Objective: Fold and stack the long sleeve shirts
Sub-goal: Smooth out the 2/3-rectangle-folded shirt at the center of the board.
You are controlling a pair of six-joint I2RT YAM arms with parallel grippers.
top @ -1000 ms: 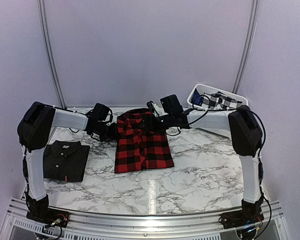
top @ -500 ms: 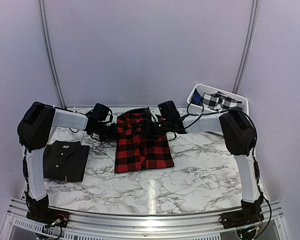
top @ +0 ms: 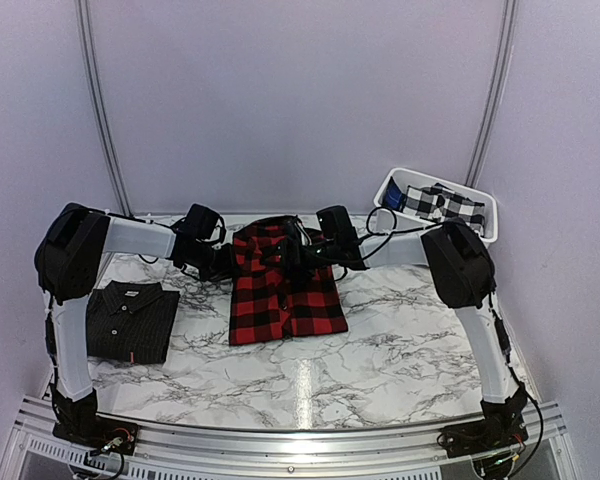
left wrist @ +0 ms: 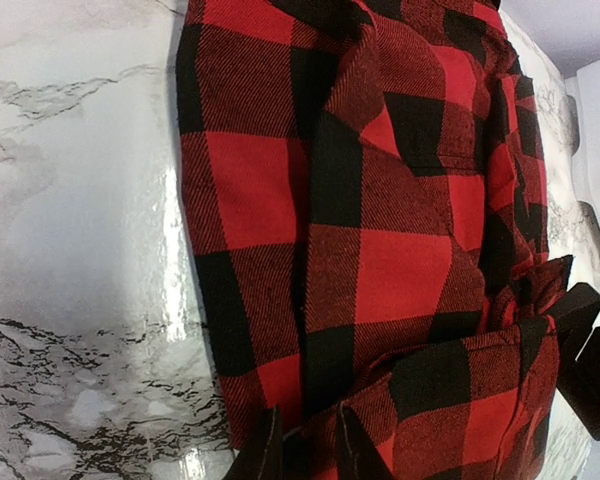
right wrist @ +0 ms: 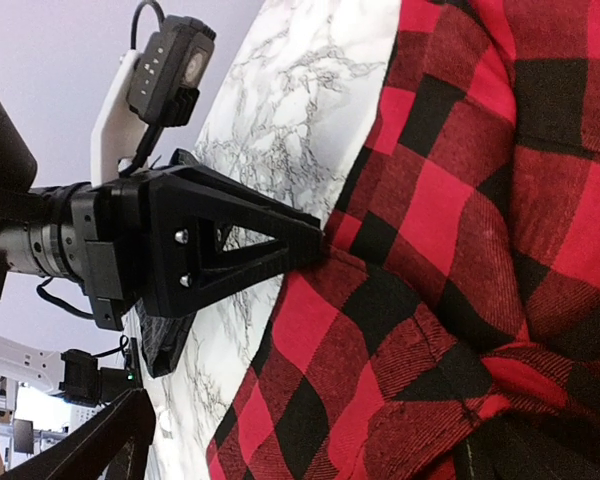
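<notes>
From above, the black pinstriped collared shirt (top: 130, 318) lies folded at the left of the marble table (top: 410, 350), apparently done; the red-and-black buffalo-check flannel shirt (top: 283, 290) lies mid-table as a narrow panel, apart from it, likely yet to be folded crosswise and stacked. The left wrist view shows the left arm's fingers (left wrist: 268, 452) clamped on the flannel's edge. In the right wrist view the right arm's fingers (right wrist: 110, 440) stand wide apart over the flannel, holding nothing
</notes>
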